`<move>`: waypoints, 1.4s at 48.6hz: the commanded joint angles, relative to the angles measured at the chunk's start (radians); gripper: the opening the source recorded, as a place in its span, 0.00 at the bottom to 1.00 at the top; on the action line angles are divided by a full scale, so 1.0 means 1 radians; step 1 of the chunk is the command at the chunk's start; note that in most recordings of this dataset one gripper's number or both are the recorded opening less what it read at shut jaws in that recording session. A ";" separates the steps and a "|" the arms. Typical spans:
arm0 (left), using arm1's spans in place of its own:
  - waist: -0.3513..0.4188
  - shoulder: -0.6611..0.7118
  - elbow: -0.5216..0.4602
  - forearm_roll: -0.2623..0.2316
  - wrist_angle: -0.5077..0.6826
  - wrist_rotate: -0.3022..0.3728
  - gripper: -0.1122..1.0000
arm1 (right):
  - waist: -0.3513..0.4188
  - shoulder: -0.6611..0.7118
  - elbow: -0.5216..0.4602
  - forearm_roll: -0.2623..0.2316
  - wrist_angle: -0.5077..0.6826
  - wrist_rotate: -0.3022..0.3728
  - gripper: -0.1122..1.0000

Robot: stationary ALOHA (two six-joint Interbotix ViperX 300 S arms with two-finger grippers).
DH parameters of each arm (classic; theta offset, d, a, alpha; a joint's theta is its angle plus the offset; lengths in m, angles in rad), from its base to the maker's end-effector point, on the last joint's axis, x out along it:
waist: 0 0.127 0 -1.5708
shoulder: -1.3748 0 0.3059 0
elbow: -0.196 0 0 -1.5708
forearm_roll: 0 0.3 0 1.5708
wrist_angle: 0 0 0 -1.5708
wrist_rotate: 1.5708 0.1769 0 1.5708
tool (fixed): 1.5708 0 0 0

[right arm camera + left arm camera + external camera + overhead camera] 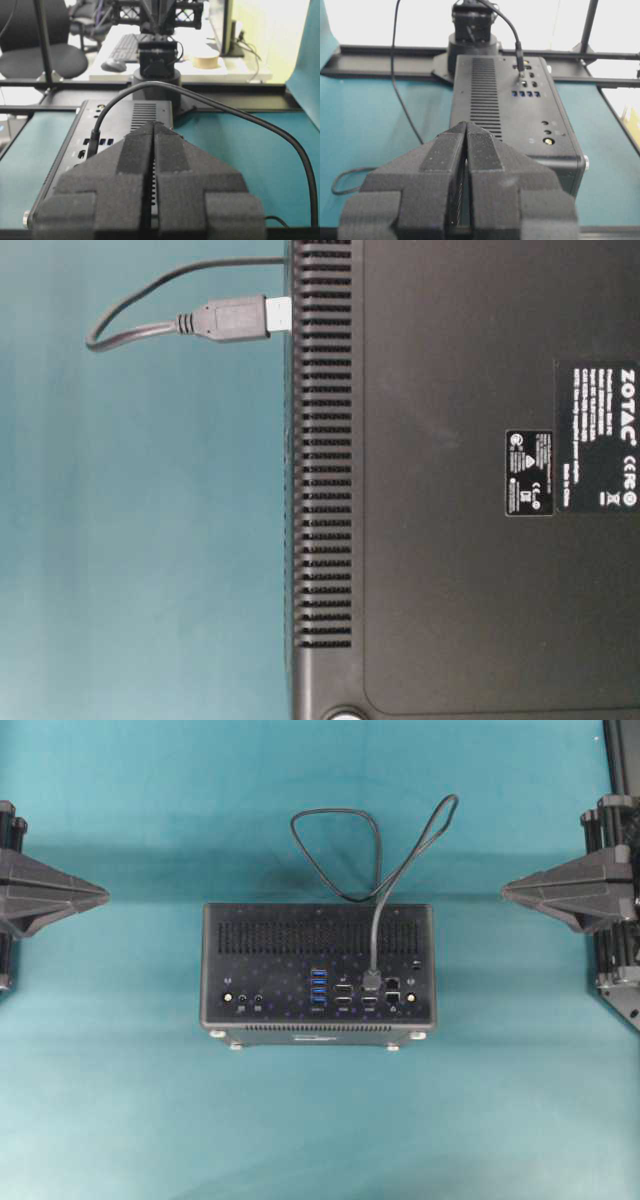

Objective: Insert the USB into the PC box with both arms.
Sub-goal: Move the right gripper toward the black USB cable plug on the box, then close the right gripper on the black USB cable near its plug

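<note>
On the teal tabletop [120, 1100] lies one PC box [318, 965], port face up, with one USB [371, 982] plugged in near its four blue sockets [318, 992], cable looping beyond the far edge. Two grippers sit apart: left gripper [100, 896] clenched, right gripper [508, 892] clenched, both empty. Arm bodies are cut off by the frame edges

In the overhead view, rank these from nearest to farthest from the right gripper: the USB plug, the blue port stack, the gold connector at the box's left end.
Measured from the right gripper:
1. USB plug, seated in the panel right of centre.
2. Blue port stack, near the panel's middle.
3. Gold connector, at the PC box's left end.
</note>
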 commanded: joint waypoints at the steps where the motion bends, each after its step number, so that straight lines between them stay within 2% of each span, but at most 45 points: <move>1: -0.012 -0.009 -0.003 0.006 -0.002 -0.066 0.10 | 0.009 0.002 -0.023 0.011 -0.002 0.014 0.11; 4: -0.018 -0.020 -0.006 0.008 0.002 -0.118 0.10 | 0.020 0.005 -0.038 0.077 0.066 0.037 0.13; 6: -0.029 -0.026 -0.015 0.012 0.008 -0.141 0.10 | 0.021 0.005 -0.055 0.112 0.135 0.066 0.11; 8: -0.037 -0.029 -0.028 0.018 0.023 -0.147 0.10 | 0.021 0.005 -0.074 0.127 0.213 0.092 0.08; 14: -0.038 -0.029 -0.075 0.020 0.130 -0.095 0.10 | 0.028 0.003 -0.146 0.124 0.403 0.123 0.06; 20: -0.038 -0.029 -0.129 0.020 0.268 -0.048 0.10 | 0.032 0.048 -0.270 0.126 0.560 0.123 0.06; 25: -0.038 -0.026 -0.172 0.020 0.373 -0.035 0.10 | 0.041 0.140 -0.393 0.137 0.730 0.130 0.06; 30: -0.038 -0.023 -0.175 0.020 0.454 -0.034 0.10 | 0.051 0.242 -0.497 0.135 0.864 0.138 0.06; 37: -0.038 -0.025 -0.183 0.020 0.468 -0.034 0.10 | 0.060 0.350 -0.597 0.124 0.937 0.137 0.06; 45: -0.038 -0.040 -0.150 0.020 0.476 -0.034 0.10 | 0.069 0.407 -0.657 0.123 1.000 0.138 0.06; 53: -0.038 -0.049 -0.160 0.020 0.476 -0.034 0.10 | 0.075 0.485 -0.736 0.124 1.114 0.141 0.07; 61: -0.038 -0.046 -0.158 0.020 0.476 -0.034 0.10 | 0.071 0.594 -0.884 0.123 1.290 0.141 0.15; 65: -0.038 -0.046 -0.160 0.020 0.476 -0.034 0.10 | 0.071 0.640 -0.934 0.123 1.325 0.140 0.27; 68: -0.038 -0.046 -0.161 0.020 0.477 -0.034 0.10 | 0.071 0.666 -0.960 0.121 1.330 0.141 0.42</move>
